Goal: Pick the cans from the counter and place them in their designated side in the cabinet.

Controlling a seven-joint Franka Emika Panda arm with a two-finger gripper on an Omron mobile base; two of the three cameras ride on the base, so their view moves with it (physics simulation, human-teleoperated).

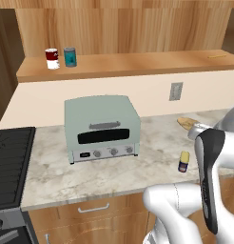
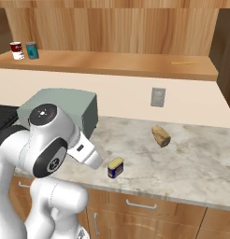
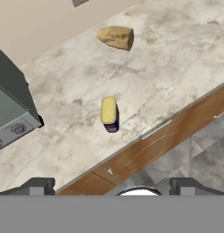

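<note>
the teal can (image 1: 70, 56) was seen on the cabinet (image 1: 138, 64), just beside a red-and-white can (image 1: 52, 58), at the left end of the long wooden shelf. the dark blue can (image 2: 115, 167) with the yellow top was seen on the marbled surface (image 2: 191, 158), near its front edge, with free stone around it. in the right base view its label side was shown; in the hand view the flat yellow top (image 3: 109, 110) was shown from above. the hand (image 3: 109, 185) was held above the front edge, fingers spread wide, nothing grasped. a brown bread-like lump (image 3: 116, 37) was lying well apart, near the wall. the mint-green toaster oven (image 1: 101, 127) with rounded corners was standing left of the can.
</note>
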